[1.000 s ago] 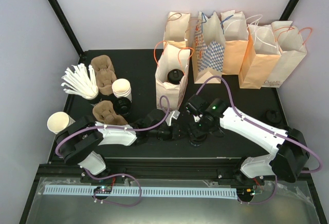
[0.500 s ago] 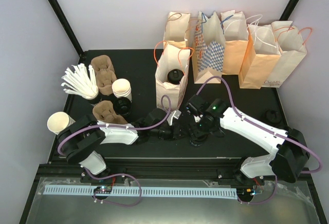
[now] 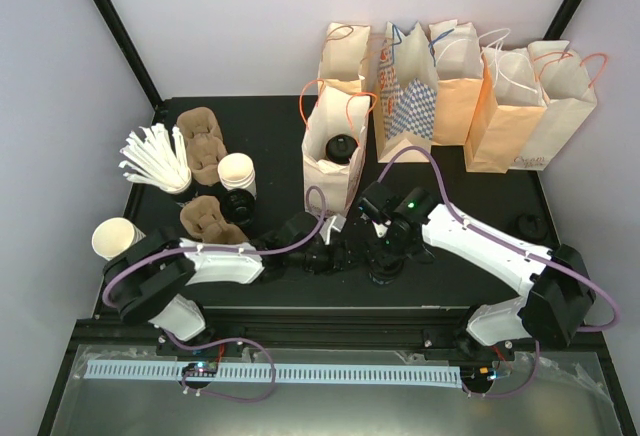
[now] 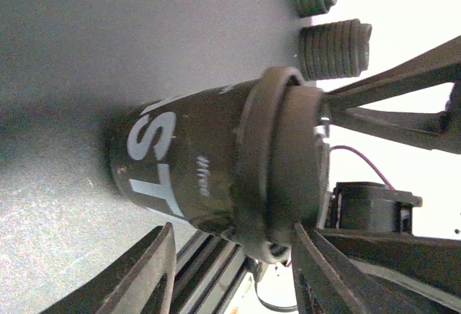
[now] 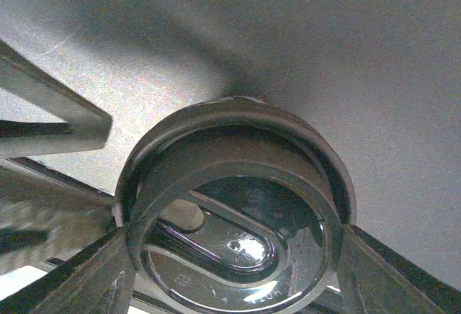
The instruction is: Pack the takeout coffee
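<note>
the takeout coffee point(image 4: 216, 170) is clasped at its lid point(image 5: 216, 134) between the jaws of the right gripper point(image 5: 236, 236), and has the parted jaws of the left gripper point(image 4: 232, 231) just beside it.

blocked: left claw point(image 4: 234, 227), right claw point(image 5: 234, 235), bag point(image 3: 333, 174) by cup point(image 4: 187, 163) | free: table point(image 3: 480, 196) R

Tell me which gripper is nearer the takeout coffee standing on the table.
Right, narrowly. The right gripper straddles the takeout coffee from above, set against both sides of its lid; the left gripper sits open beside it, just off the cup's side.
</note>
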Tool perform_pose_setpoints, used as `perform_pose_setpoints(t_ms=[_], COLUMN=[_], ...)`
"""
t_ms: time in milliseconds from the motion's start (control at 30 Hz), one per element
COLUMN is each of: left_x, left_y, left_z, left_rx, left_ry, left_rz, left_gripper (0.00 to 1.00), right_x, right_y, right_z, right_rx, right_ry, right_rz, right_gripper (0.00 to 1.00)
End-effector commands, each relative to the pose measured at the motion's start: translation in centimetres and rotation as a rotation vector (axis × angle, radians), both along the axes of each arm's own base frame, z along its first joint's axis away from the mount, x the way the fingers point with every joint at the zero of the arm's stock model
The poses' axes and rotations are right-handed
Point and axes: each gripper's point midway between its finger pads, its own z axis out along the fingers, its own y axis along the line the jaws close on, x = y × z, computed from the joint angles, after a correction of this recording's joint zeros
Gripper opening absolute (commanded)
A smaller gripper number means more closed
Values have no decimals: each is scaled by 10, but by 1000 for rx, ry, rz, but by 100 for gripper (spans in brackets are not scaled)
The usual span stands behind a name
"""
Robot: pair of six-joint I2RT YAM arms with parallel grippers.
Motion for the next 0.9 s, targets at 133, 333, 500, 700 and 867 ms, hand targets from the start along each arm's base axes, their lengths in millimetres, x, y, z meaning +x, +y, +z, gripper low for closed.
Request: perform_pose_setpoints(t_ms=[133, 333, 500, 700, 867], left_x=[18, 22, 28, 29, 28], left_y=[8, -8, -8, -9, -14], left_z=[50, 44, 25, 13, 3], left_rx=[-94, -93, -47, -51, -35], left_ry=[-87, -53, -23, 7, 28], left_rz=[97, 53, 78, 78, 50], left_gripper=[51, 38, 31, 30, 29], right_x=[-15, -14, -16, -18, -20], right_y=[1, 3, 5, 5, 6], right_z=[-26, -24, -24, -25, -27], right_rx=[-11, -3, 17, 15, 11], right_ry=[96, 91, 99, 110, 133], right_rz=[40, 59, 66, 70, 72], right_gripper=[67, 67, 67, 67, 67])
